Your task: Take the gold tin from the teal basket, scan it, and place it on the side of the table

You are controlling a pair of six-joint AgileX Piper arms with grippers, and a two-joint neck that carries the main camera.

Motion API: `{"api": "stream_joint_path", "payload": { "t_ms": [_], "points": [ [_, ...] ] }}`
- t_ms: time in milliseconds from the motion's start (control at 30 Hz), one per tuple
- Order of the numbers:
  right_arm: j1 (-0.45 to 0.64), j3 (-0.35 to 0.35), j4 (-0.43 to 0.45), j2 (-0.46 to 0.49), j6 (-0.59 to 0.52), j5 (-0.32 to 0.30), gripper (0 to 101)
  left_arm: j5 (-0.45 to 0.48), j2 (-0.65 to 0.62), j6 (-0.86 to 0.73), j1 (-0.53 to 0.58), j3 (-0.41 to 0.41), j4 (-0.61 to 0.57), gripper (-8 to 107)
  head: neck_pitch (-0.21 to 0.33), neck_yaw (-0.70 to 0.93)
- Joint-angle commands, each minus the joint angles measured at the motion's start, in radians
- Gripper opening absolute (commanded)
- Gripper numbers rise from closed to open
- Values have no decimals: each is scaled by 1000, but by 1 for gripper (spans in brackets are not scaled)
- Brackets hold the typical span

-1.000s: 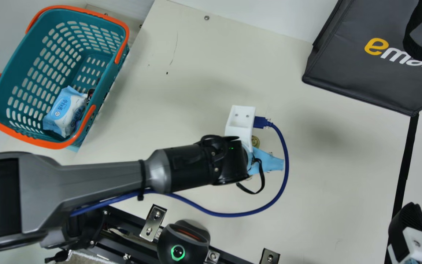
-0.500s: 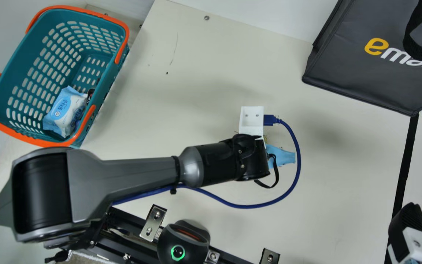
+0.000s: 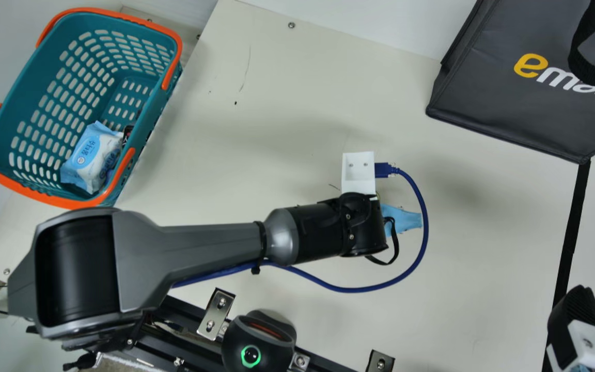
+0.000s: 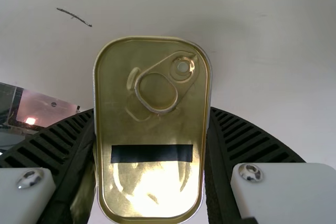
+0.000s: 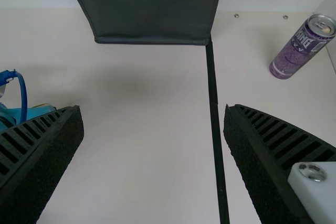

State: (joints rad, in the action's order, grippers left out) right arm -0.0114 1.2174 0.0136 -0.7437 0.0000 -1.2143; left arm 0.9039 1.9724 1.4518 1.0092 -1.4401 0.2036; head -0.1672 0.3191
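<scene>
One gold tin is clasped by my left gripper above the table, fingers parted to its width; my empty right gripper gapes. Next, the left gripper opens to release the tin on the table.

Mock shop checkout, teal basket, gray bag

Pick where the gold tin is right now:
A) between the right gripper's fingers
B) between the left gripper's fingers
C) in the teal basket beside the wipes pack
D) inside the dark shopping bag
B: the left wrist view shows the gold tin held between the ribbed fingers of the left gripper.
</scene>
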Motion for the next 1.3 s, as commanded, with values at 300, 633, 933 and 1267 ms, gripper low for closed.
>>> {"api": "stream_joint_path", "payload": {
  "t_ms": [300, 633, 933, 1267],
  "points": [
    [0, 0, 0, 0, 0, 0, 95, -16, -4, 14, 1, 16, -3, 65, 29, 2],
    [0, 0, 0, 0, 0, 0, 95, -23, -27, 8, 2, 34, -8, 90, 29, 2],
    [0, 0, 0, 0, 0, 0, 95, -123, -132, -60, -22, 120, -48, 90, 29, 2],
    [0, 0, 0, 0, 0, 0, 95, -279, -355, -297, -126, 313, -173, 90, 29, 2]
  ]
}}
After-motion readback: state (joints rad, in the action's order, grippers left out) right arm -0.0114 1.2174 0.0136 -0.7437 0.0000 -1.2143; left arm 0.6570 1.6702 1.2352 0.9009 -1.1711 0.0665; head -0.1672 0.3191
